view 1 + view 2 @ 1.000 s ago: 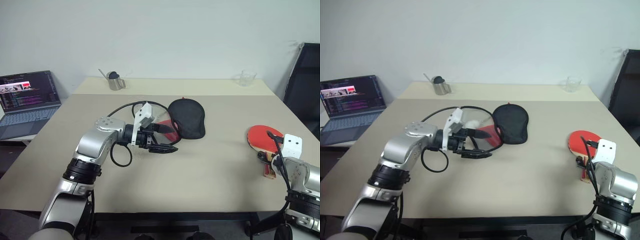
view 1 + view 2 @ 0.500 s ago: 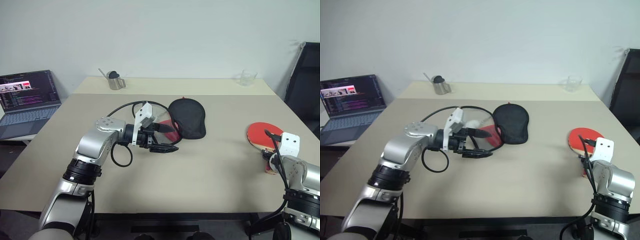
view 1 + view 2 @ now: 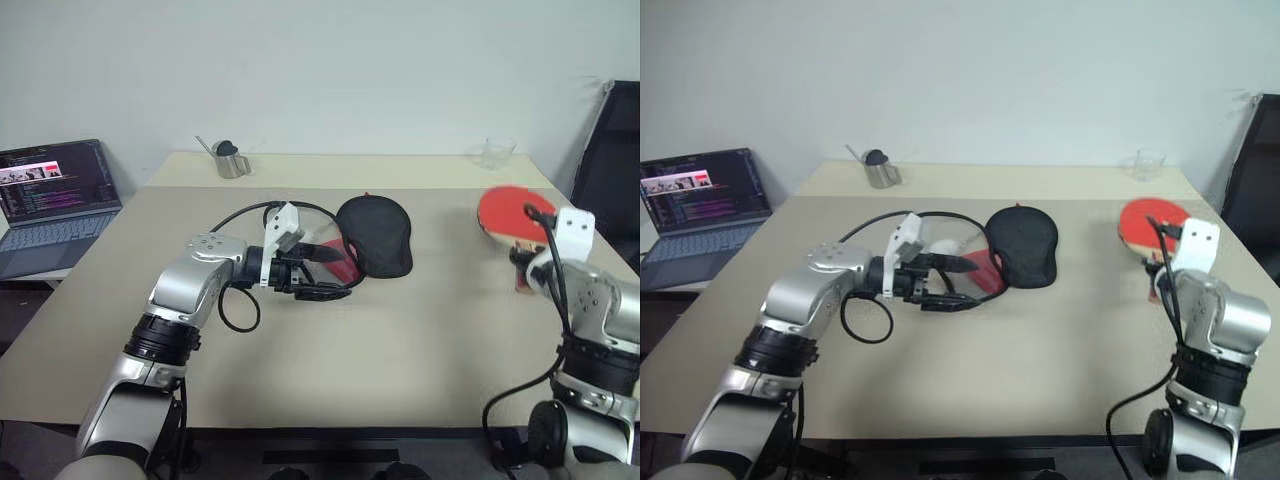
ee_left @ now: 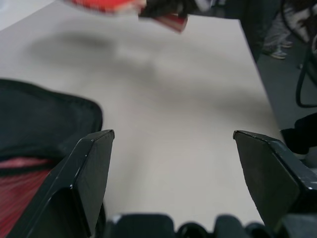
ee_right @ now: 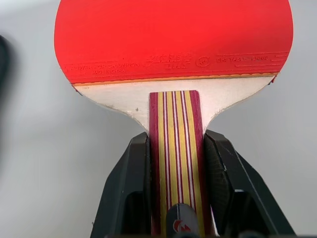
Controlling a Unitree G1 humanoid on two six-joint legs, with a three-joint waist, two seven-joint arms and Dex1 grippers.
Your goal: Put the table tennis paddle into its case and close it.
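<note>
The table tennis paddle (image 3: 503,212) hangs above the table's right side, red face up, its blade pointing away from me. My right gripper (image 5: 177,145) is shut on its striped wooden handle (image 5: 176,148), one finger on each side. The case (image 3: 378,235) lies flat mid-table, black side up, with a red part (image 3: 336,267) showing at its near left edge. My left gripper (image 3: 335,272) stands open right at that red edge. In the left wrist view nothing lies between its fingers (image 4: 91,171), and the case (image 4: 44,119) is beside one of them.
An open laptop (image 3: 55,200) stands at the far left. On the second table behind are a metal pitcher (image 3: 230,160) and a clear glass (image 3: 495,153). A black chair (image 3: 610,170) stands at the right edge. Bare tabletop (image 3: 430,330) lies between my arms.
My right gripper has shut on the paddle's handle and lifted it off the table, carrying it up, away and a little left. The left arm and the case have stayed put.
</note>
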